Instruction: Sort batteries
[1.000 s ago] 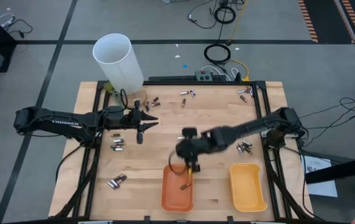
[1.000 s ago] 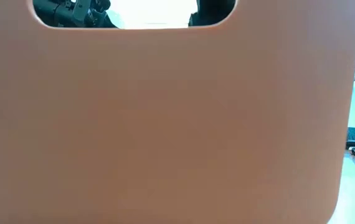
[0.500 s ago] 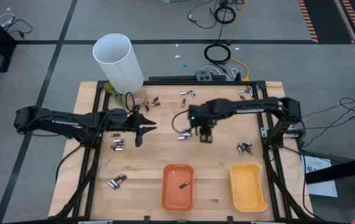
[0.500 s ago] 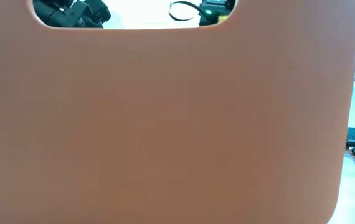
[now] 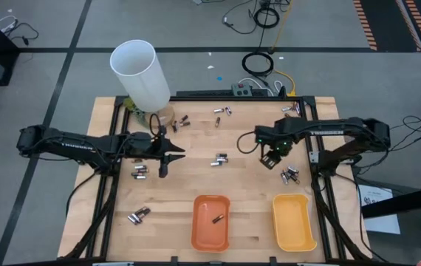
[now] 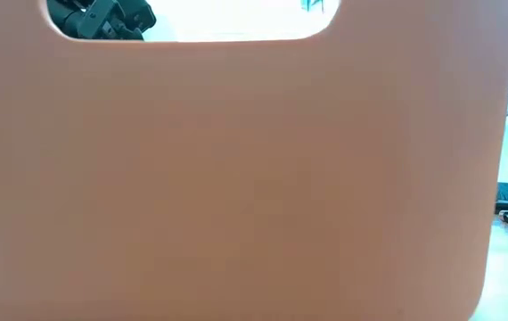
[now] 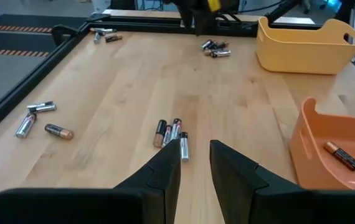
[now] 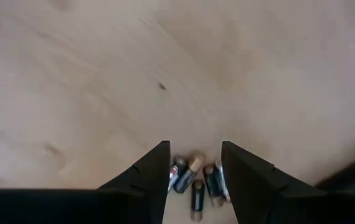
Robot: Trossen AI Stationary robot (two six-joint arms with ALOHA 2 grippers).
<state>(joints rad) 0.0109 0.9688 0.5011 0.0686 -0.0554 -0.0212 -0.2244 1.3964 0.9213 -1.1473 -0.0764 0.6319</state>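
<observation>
At the frame's left in the high view, the left gripper hovers over the table below the white tube, its fingers parted with nothing between them. Batteries lie scattered: a cluster just below that gripper, a pair at lower left, more near the top edge, and a small group at centre. Lower centre, the orange tray holds one dark battery; the yellow tray sits to its right. At centre right, the right gripper hangs just left of another cluster, its fingers open and empty above those cells. The orange tray's wall fills most of the low view.
</observation>
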